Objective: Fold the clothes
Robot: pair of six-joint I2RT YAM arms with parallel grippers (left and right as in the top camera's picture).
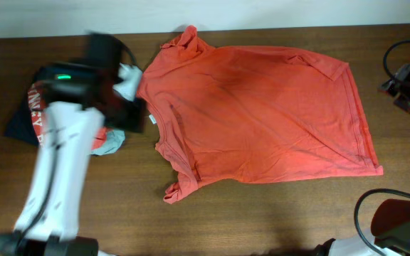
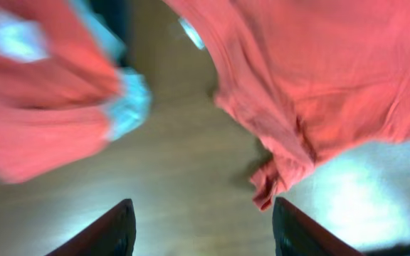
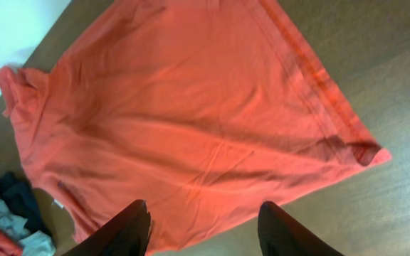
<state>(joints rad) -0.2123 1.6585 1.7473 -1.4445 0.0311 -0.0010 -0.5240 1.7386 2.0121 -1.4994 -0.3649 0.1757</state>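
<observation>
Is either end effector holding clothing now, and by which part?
Nothing is held. The left end effector and the right end effector are both open and empty; the orange-red T-shirt lies loose.

The T-shirt [image 1: 262, 114] is soft matt cloth, orange-red, with fine wrinkles and stitched hems. The bench [image 1: 276, 213] is dark brown wood, smooth, with a slight gloss that reflects the light. The pale blue garment [image 1: 111, 144] is also thin cloth. The left arm [image 1: 59, 171] has a smooth white plastic shell.
</observation>
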